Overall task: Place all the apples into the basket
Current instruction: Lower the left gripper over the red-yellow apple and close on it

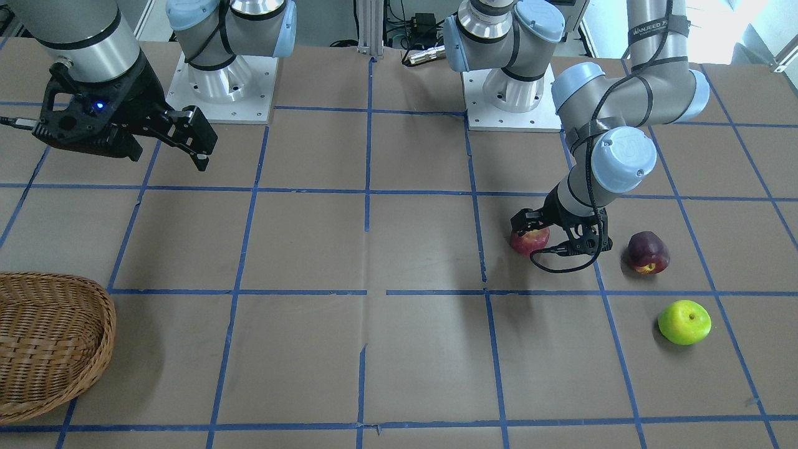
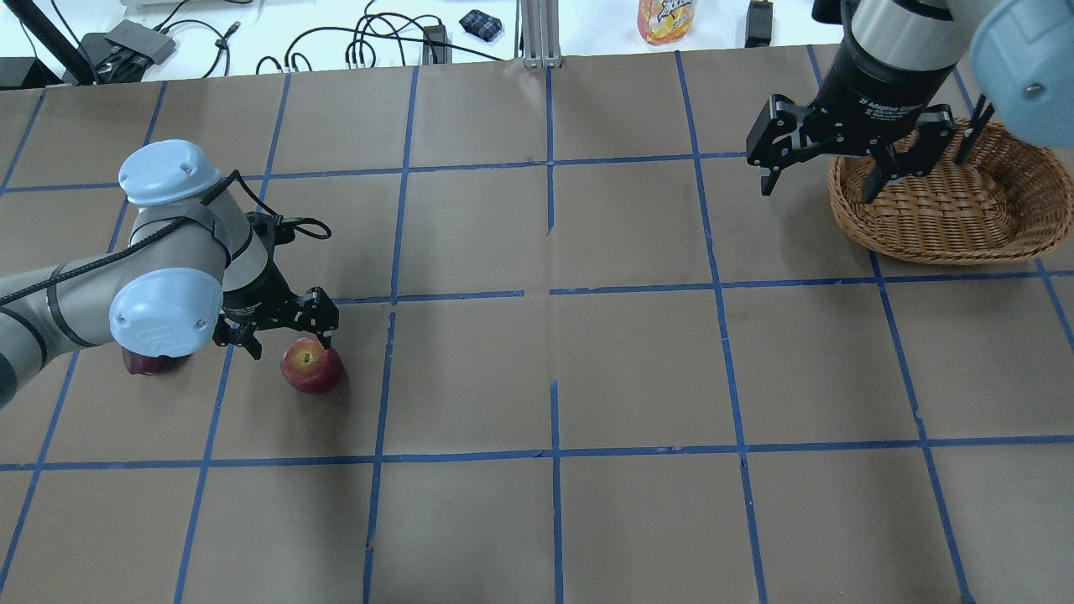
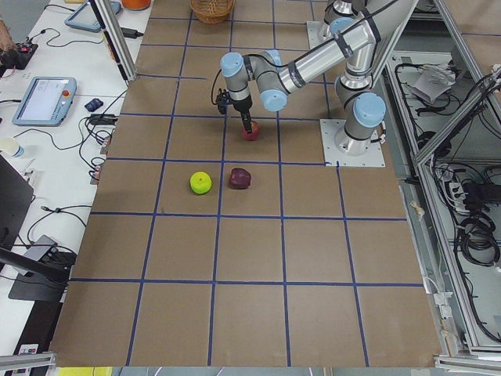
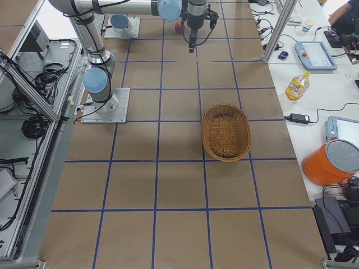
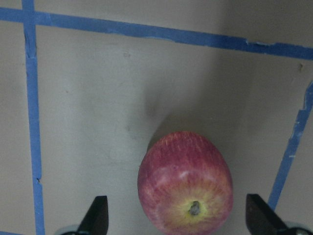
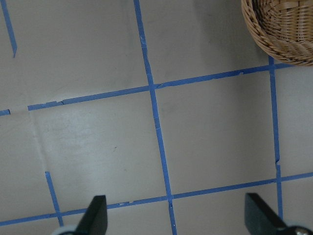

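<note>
The red apple (image 1: 530, 241) lies on the table below the spread fingers of my left gripper (image 1: 541, 226), which is open and above it without touching; the left wrist view shows the apple (image 5: 185, 182) between both fingertips (image 5: 98, 215). The dark maroon apple (image 1: 648, 252) and the lime green apple (image 1: 684, 322) lie nearby on the table. In the overhead view the maroon apple (image 2: 149, 364) is partly hidden under the left arm. My right gripper (image 2: 818, 180) is open and empty, raised beside the wicker basket (image 2: 940, 210). The basket holds nothing that I can see.
The brown table (image 2: 554, 361) has a blue tape grid. The two arm bases (image 1: 218, 93) stand at the robot's edge. Cables, a bottle (image 2: 667, 18) and devices lie beyond the far edge. The basket also shows at the front-facing view's lower left (image 1: 50, 343).
</note>
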Motion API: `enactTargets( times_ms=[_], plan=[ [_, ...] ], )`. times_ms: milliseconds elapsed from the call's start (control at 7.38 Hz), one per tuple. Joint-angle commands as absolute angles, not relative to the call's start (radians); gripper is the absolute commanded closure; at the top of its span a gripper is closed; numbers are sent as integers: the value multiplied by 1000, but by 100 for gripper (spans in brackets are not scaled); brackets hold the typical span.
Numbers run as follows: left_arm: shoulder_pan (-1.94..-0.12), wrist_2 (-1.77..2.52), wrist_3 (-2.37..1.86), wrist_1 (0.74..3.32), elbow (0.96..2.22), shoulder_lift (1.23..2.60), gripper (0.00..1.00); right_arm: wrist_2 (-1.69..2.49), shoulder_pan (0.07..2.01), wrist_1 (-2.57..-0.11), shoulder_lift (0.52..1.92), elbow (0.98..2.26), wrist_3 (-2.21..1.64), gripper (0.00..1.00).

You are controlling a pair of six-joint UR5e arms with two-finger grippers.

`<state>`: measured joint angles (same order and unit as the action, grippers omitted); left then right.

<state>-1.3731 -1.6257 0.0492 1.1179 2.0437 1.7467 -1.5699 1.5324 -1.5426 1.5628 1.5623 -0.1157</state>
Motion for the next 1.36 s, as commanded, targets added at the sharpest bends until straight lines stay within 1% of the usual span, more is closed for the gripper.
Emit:
enactTargets(
  times_ms=[0,949,1084,1220],
  plan=[
    [-1374,-1624,49,1115,2057,1756,0,-1563,1532,-1543,1563,1559,-117,0],
    [-1379,-1629,48,1103,2092,1769,0,-1568,1532,-1543,1563,1568,-118,0],
    [-1379,-1628,49,1071,2094,1775,3,-1566,1532,-1543,1563,1569,-118,0],
    [-1379,-1631,52,978,2094,1785,52,-1571,1532,-1543,1563,1569,-118,0]
  ],
)
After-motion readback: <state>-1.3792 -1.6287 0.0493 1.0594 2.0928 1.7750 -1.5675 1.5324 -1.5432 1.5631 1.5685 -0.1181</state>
